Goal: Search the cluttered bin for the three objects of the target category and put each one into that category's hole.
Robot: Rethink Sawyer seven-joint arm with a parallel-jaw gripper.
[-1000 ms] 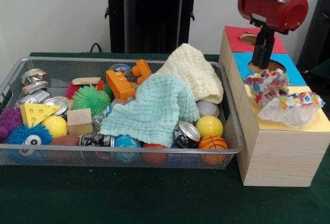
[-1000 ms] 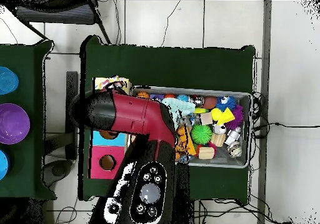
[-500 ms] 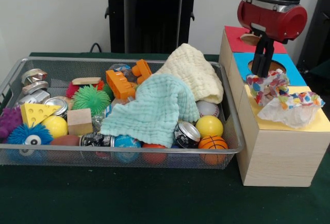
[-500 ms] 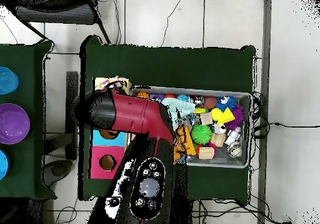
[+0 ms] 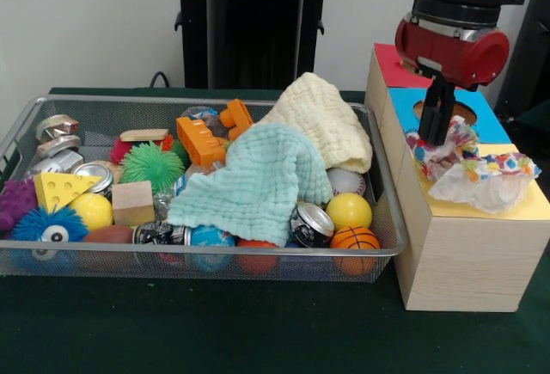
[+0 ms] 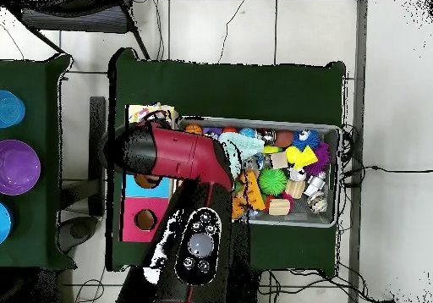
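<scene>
Cloths look to be the target category: a multicoloured patterned cloth [image 5: 471, 168] lies crumpled on top of the wooden sorting box [image 5: 464, 254], spread over the yellow panel [image 5: 526, 208] and lapping onto the blue panel [image 5: 490, 114] at its 12 o'clock side. Two more cloths are in the wire bin [image 5: 51, 109]: a mint green one [image 5: 258, 183] draped over the clutter at the bin's centre, and a cream one [image 5: 322, 120] just past it toward 1 o'clock, the two overlapping.

The gripper [image 5: 435, 125] hangs at the patterned cloth's 11 o'clock corner, its dark fingers pointing straight down and touching or nearly touching the fabric beside the blue panel's hole [image 5: 464, 111]. The fingers are closed.

By my reading, the step in hand is the first delivery, with the cloth on the box but not down any hole. The next move calls for getting the bunched fabric fully through the right opening, then going to the bin for the mint green cloth.

From overhead, the red forearm [image 6: 182, 156] reaches from 6 o'clock across the box, with the wrist housing directly over the panels and the gripper hidden beneath it.
</scene>
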